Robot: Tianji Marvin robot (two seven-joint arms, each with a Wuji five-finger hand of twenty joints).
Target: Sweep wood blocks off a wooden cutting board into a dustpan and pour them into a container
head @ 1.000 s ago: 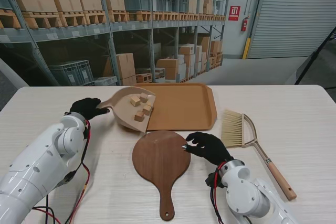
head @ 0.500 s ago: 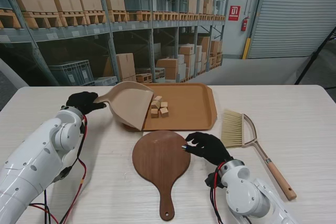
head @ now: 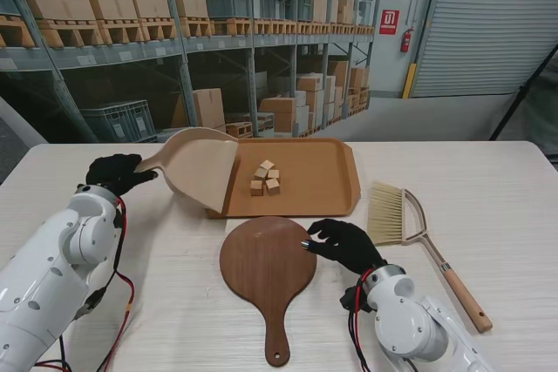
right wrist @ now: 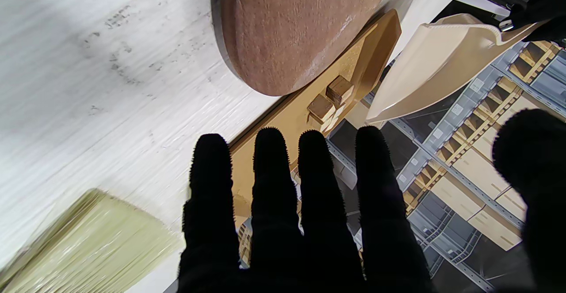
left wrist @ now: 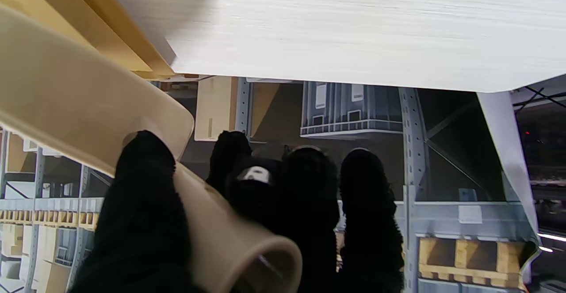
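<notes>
Where the wood blocks [head: 266,177] lie clustered in the left part of the tray [head: 323,176], the pour reads as done.

- Left robot hand [head: 113,172]: wrapped round the handle of the dustpan [head: 202,172], which is tipped up empty, its lip over the tray's left rim.
- Right robot hand [head: 345,243]: fingers spread, holding nothing, at the right edge of the cutting board [head: 267,265], which is bare.
- Brush [head: 410,231]: flat on the worktop [head: 497,198], just right of that hand.

Risk: lowering the dustpan carelessly could catch the tray rim and shift tray and blocks.

Room: open worktop left of the dustpan; tray and board nearly touch.
</notes>
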